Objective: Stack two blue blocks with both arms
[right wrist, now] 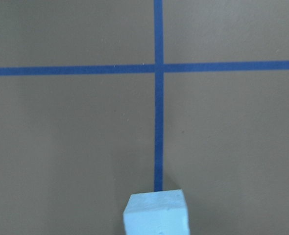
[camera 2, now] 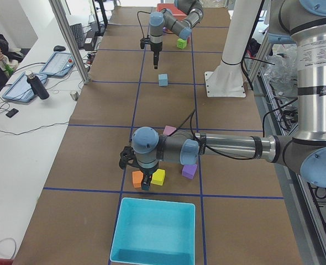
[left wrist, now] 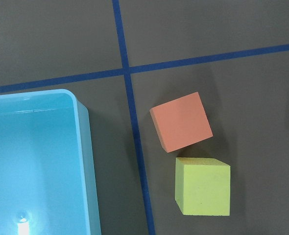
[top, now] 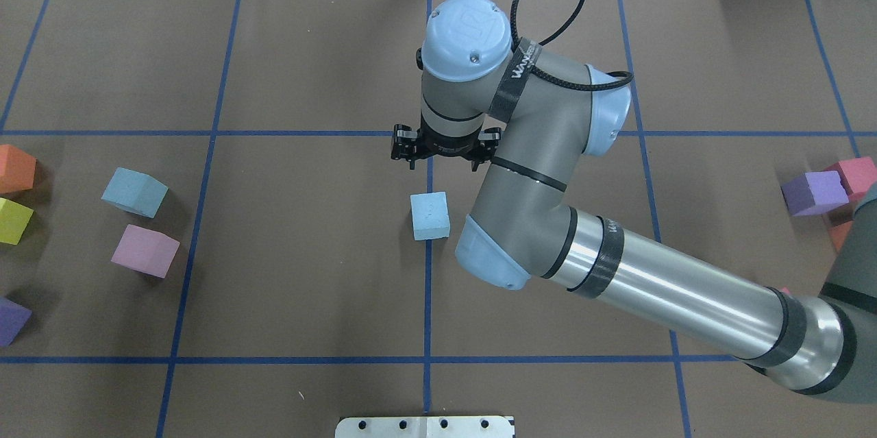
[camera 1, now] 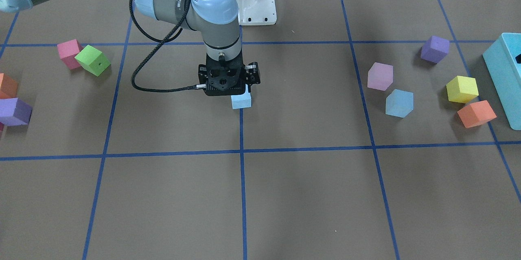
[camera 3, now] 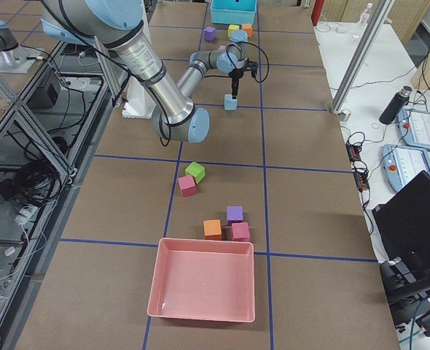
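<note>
One pale blue block [top: 430, 216] stands on the blue centre tape line; it also shows in the front view [camera 1: 241, 100] and at the bottom of the right wrist view [right wrist: 156, 211]. My right gripper [top: 442, 150] hangs straight above it, apart from it; it is open. The second blue block [top: 134, 191] lies on my left side next to a pink cube [top: 145, 251]. My left gripper [camera 2: 145, 185] shows only in the left side view, low over an orange cube [left wrist: 181, 121] and a yellow cube [left wrist: 203, 186]; I cannot tell its state.
A turquoise box [camera 1: 502, 81] stands at my far left, beside the orange and yellow cubes, with a purple cube [camera 1: 434, 49] nearby. Green [camera 1: 93, 60], pink [camera 1: 68, 52] and purple [camera 1: 14, 111] cubes lie on my right. A red tray [camera 3: 204, 284] is at the right end.
</note>
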Motion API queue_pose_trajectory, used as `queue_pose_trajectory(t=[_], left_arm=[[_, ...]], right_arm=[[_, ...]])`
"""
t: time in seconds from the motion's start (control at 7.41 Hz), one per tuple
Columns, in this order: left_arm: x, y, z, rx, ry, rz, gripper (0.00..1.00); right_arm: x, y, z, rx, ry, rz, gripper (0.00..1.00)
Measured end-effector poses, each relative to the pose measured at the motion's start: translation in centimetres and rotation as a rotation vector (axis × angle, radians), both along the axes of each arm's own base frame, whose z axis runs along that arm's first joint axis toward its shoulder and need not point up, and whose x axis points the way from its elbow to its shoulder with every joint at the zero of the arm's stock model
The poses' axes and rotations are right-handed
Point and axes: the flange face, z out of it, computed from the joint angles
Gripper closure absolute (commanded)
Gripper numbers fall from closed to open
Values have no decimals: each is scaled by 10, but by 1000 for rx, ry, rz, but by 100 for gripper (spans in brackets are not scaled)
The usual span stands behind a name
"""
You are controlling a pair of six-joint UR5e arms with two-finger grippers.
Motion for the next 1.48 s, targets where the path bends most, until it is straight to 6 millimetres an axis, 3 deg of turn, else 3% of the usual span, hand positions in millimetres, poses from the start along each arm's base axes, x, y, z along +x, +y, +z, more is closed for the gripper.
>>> queue_pose_trajectory(t=[0.27, 0.4, 0.54, 0.81, 0.94, 1.21, 1.35, 1.48], left_arm=[[0, -4, -20, 75, -1, 1, 2], [0, -7, -25, 101, -1, -1, 2], [1, -13, -29, 120, 0, -3, 2], [5, -37, -39, 157, 8, -2, 2], [5, -42, -39, 164, 11, 0, 2], [6, -44, -44, 205, 18, 1, 1], [10, -45, -49, 237, 23, -2, 2], [28, -52, -58, 243, 32, 6, 2]], right_arm=[[74, -25, 63, 42, 38, -30, 0], [124, -37, 101, 65, 51, -59, 0], [178, -40, 143, 96, 71, -91, 0], [304, -36, 237, 144, 109, -170, 0], [370, -28, 286, 154, 115, -207, 0], [490, 10, 373, 165, 142, -232, 0], [537, 37, 407, 149, 155, -216, 0], [570, 62, 432, 125, 163, -192, 0]])
